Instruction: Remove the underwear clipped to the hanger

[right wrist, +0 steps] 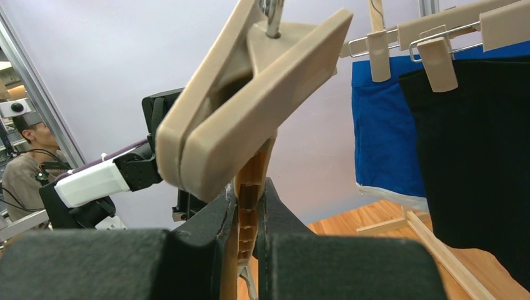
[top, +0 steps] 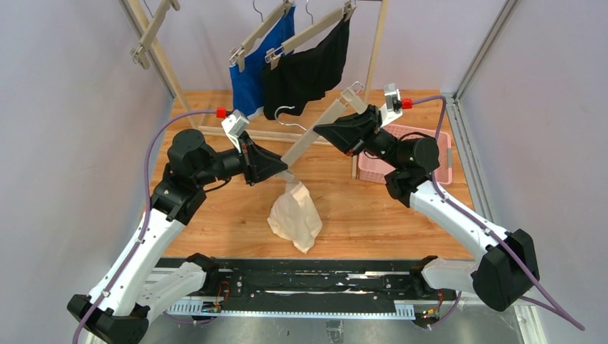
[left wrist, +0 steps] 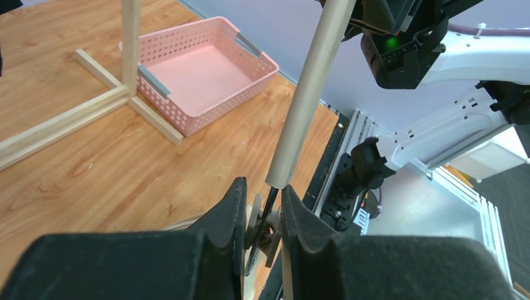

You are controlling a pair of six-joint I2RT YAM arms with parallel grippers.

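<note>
Item 1 of 3: cream briefs [top: 295, 215] are hanging from the hanger's [top: 326, 122] lower clip [left wrist: 257, 234]. Left gripper [left wrist: 262, 200] is pinching that clip and right gripper [right wrist: 247, 197] is clamping the hanger (blue briefs [top: 247, 82] and black briefs [top: 305, 72] are waiting). Next: squeezing the clip open, probably.

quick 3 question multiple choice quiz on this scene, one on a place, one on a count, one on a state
1. Where is the pink basket?
A on the table, right side
B hanging from the rack
C under the left arm

2. How many pieces of underwear hang on the rack?
A one
B two
C three

3. The right pincer is:
A wide open
B shut on the beige hanger
C shut on the basket

Key: 1 A, it sits on the wood beside the rack's foot. 2 B, only the blue underwear and the black underwear are clipped up there. 3 B, the right wrist view shows its fingers pressed against the hanger's middle.
</note>
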